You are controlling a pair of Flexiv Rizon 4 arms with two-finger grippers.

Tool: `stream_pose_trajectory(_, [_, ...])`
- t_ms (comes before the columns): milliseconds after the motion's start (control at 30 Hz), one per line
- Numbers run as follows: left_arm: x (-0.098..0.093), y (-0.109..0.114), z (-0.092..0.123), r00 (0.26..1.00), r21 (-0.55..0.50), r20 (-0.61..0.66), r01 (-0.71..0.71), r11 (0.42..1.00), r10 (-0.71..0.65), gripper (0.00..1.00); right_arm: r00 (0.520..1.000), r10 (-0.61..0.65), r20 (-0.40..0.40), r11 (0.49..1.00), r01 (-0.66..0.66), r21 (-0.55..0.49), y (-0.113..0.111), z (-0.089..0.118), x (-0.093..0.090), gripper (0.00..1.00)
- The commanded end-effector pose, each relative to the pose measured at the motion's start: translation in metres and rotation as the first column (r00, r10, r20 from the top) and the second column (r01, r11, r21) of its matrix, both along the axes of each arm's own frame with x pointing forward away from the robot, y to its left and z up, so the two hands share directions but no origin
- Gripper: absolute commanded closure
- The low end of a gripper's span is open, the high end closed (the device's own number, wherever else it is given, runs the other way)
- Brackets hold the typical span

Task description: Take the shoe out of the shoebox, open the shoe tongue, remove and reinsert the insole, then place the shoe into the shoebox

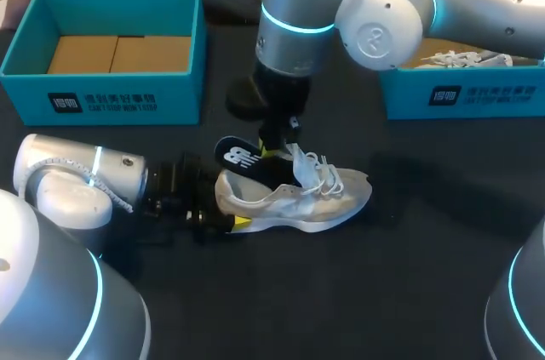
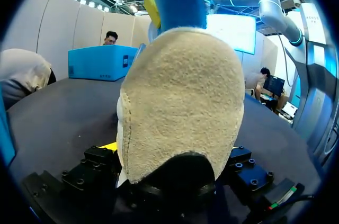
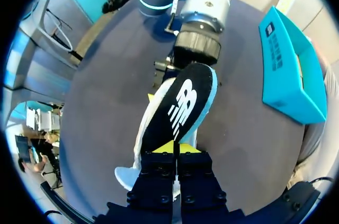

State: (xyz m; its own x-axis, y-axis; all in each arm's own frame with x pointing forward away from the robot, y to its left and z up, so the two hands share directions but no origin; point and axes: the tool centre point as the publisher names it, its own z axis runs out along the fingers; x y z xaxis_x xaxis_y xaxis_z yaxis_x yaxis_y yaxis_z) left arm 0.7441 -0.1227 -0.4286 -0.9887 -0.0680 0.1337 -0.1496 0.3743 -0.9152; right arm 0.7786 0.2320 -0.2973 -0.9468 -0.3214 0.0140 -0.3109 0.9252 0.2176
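Beige suede sneaker [image 1: 298, 198], centre frame: black foam insole [image 1: 237, 157] partly out.
My right gripper [image 1: 271, 153] grips the insole, left gripper [image 1: 228, 218] clamps the heel; I'd lift straight, slowly.

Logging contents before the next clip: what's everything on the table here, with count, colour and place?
shoe: one, beige-white, on its sole mid-table
insole: one, black with a blue edge, tilted above the shoe's opening
left shoebox: one, teal, far left, no shoe inside
right shoebox: one, teal, far right
second shoe: one, white, inside the right shoebox
table: one, dark
left gripper: shut on the shoe's heel
right gripper: shut on the insole
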Motion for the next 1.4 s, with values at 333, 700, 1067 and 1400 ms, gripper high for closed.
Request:
stream_pose_trajectory(333, [0.0,-0.001,-0.004,1.0,0.004,0.0,-0.001,1.0,0.001,1.0,0.999,0.005,-0.052,0.998,-0.001,0.06,0.017,-0.009,0.003,0.67])
stream_pose_trajectory(700, [0.0,-0.001,-0.004,1.0,0.004,0.0,-0.001,1.0,0.001,1.0,0.973,-0.007,-0.229,0.986,0.045,0.162,0.01,-0.006,-0.003,0.0])
stream_pose_trajectory(1067, [0.0,-0.001,-0.004,1.0,0.004,0.0,-0.001,1.0,0.001,1.0,0.964,0.018,-0.266,0.985,0.029,0.17,0.002,0.0,-0.005,0.0])
stream_pose_trajectory(1400, [0.0,-0.001,-0.004,1.0,0.004,0.0,-0.001,1.0,0.001,1.0,0.937,-0.001,-0.35,0.978,0.074,0.197,0.001,-0.003,-0.003,0.0])
